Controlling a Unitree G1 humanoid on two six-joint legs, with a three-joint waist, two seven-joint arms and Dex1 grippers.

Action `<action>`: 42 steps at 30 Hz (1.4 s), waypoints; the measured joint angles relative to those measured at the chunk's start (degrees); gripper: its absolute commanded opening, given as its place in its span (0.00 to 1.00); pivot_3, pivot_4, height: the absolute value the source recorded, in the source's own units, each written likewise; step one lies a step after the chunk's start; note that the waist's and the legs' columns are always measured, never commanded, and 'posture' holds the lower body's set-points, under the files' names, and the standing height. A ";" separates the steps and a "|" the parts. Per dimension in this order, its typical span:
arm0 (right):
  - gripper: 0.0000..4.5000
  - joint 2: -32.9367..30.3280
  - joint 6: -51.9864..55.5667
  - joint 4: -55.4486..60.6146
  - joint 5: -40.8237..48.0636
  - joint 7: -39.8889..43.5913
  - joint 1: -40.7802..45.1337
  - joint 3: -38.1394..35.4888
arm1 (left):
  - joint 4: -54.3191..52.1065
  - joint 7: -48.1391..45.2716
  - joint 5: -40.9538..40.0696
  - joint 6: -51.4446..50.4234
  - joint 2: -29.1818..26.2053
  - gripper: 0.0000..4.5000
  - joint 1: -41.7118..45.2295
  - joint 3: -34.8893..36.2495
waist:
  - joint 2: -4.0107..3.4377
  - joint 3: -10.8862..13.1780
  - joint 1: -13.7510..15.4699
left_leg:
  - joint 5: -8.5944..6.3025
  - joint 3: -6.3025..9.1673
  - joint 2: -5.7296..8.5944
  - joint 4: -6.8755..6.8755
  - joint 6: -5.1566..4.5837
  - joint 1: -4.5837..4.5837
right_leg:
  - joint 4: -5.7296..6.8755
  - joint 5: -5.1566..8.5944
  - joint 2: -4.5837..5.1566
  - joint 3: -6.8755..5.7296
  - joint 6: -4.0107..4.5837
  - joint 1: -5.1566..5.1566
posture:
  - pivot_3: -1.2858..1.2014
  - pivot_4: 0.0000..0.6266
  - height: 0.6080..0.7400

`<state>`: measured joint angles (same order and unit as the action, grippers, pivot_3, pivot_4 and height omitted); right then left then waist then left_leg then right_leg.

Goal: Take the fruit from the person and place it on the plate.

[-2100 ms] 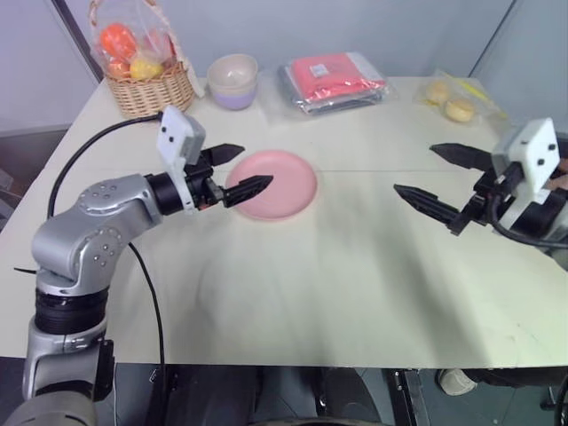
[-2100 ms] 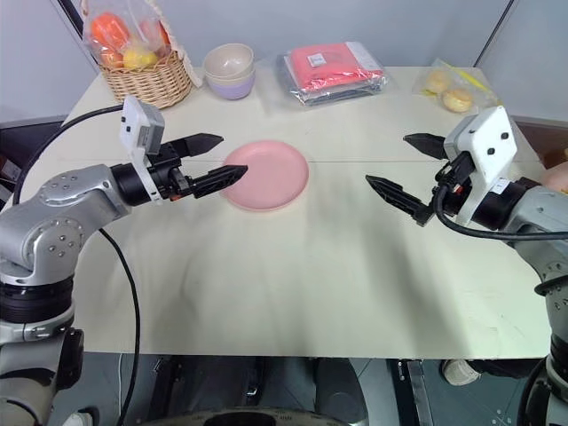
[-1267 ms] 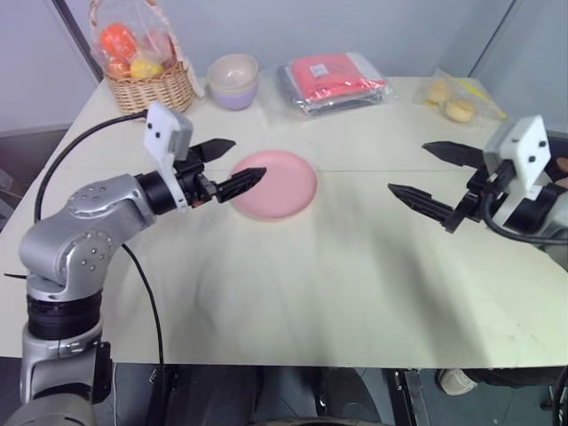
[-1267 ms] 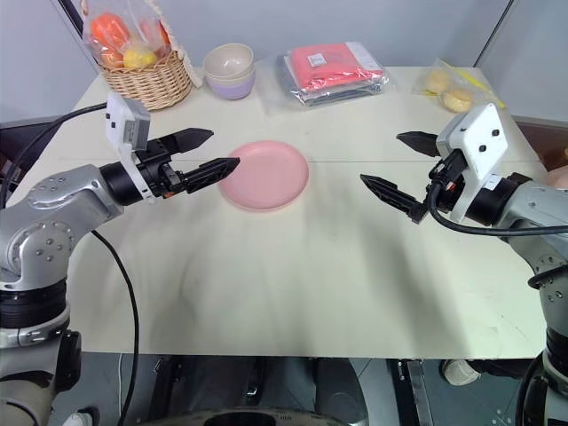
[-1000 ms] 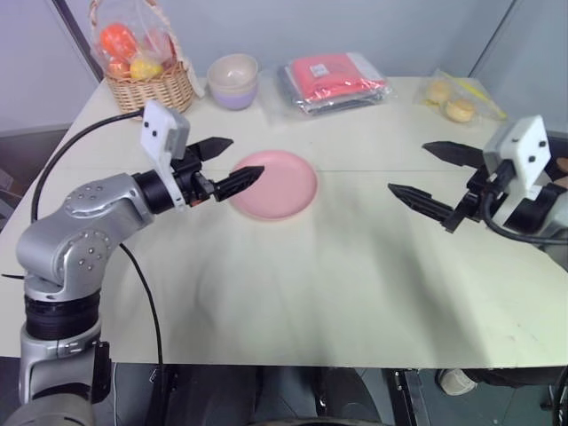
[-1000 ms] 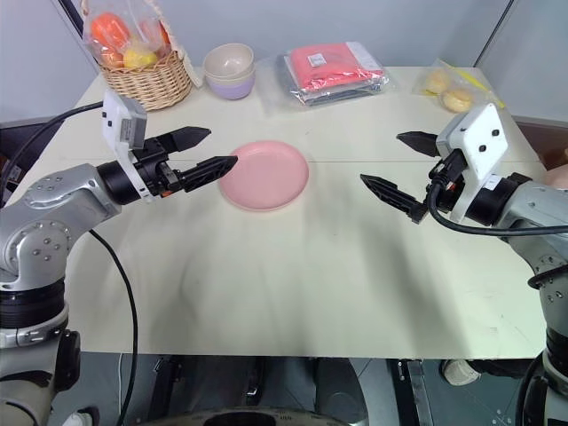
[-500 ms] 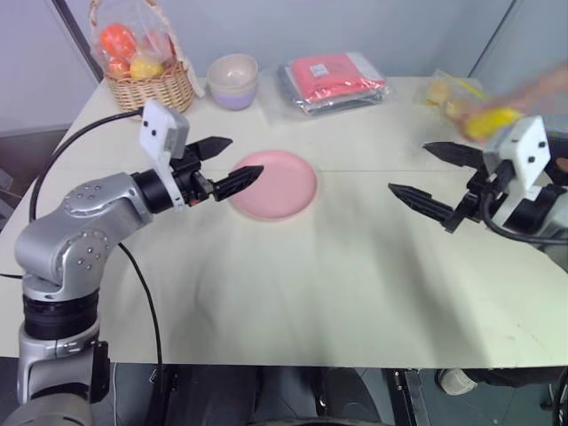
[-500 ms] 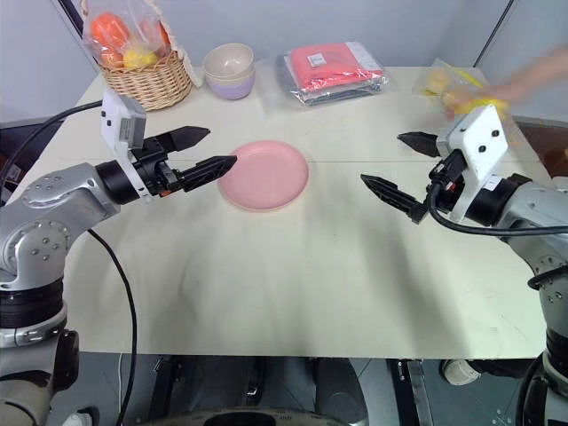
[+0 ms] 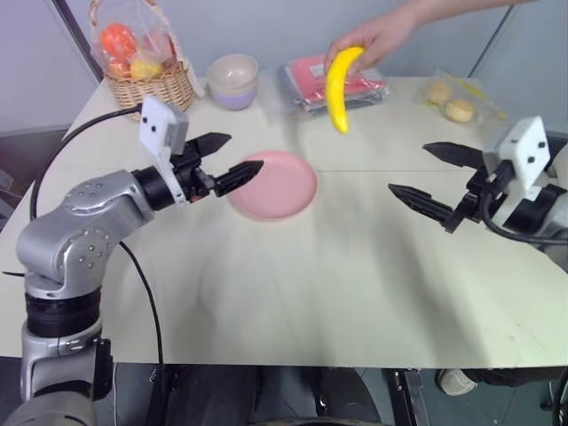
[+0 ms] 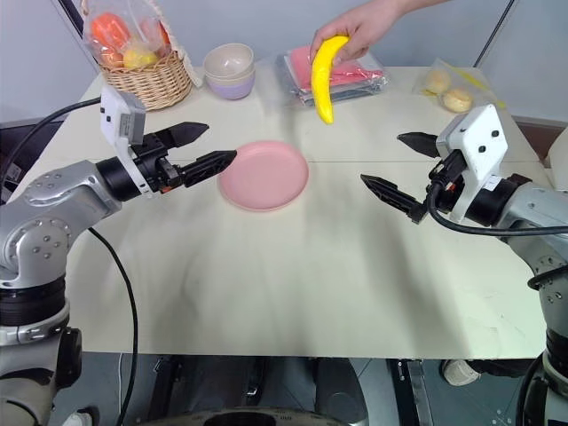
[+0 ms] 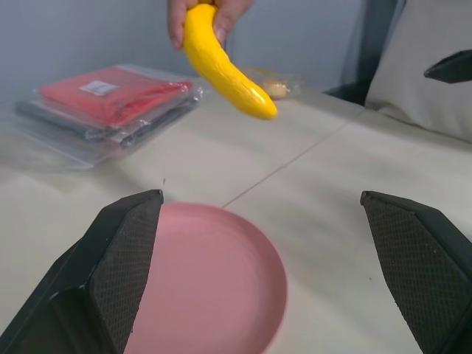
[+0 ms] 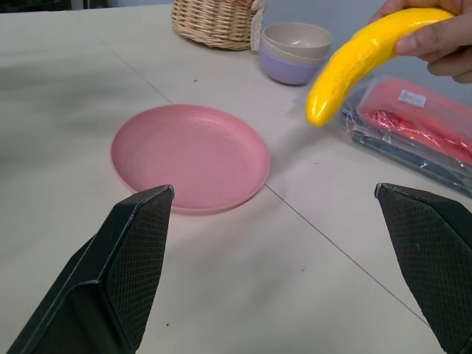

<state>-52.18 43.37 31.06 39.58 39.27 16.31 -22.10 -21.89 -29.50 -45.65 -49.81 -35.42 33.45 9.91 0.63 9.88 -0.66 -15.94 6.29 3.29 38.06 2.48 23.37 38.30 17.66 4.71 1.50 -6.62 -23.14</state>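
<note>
Yellow banana [image 10: 323, 75] hangs from the person's hand [image 10: 359, 31] above table [image 10: 293, 284].

Woven wicker basket [image 9: 149, 87] with orange and yellow round fruits under clear wrap, far left corner of cream table [image 9: 355, 293]. Cream-and-lilac stacked bowls [image 9: 233, 82] just beside basket. Red cloth in clear plastic pack [image 10: 335, 71] mid-back. Wrapped pale buns [image 9: 450, 101] far right.

Bumpy glossy banana [image 10: 323, 73], matt pink plate [image 10: 264, 174], woven wicker basket [image 10: 147, 82]
</note>
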 measured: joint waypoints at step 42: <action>0.99 31.91 -2.88 -44.88 -23.20 -23.91 41.87 21.79 | 0.87 4.75 1.32 0.14 2.68 1.00 0.58 0.23 | 0.01 -0.01 -0.77 | 0.07 -0.01 0.01 -0.08 0.13 0.06 | 0.11 0.00 -0.01 0.02 0.02 -0.25 | 0.52 0.24 1.00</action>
<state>-20.27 40.49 -13.83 16.39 15.36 58.18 -0.31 -21.02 -24.76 -44.33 -49.67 -32.73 34.03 10.15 0.64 9.87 -1.44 -15.87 6.28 3.30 37.99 2.61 23.42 38.41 17.66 4.70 1.52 -6.60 -23.39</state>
